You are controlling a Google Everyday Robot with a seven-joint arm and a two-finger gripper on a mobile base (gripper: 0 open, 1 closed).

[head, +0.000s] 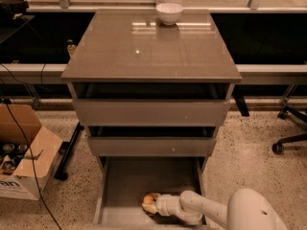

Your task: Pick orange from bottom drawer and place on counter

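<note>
The bottom drawer (pixel 124 181) is pulled out, with its flat grey floor showing. The orange (pixel 151 200) lies on the drawer floor near the front, about midway across. My gripper (pixel 152 204) is down inside the drawer at the end of the white arm, which comes in from the lower right. The gripper's tip is right at the orange and partly covers it. The counter (pixel 144 51) is the glossy grey-brown top of the cabinet.
A white bowl (pixel 169 13) stands at the back edge of the counter. The two upper drawers (pixel 151 111) are slightly ajar. An open cardboard box (pixel 24 152) and cables lie on the floor at left. An office chair base (pixel 290 138) is at right.
</note>
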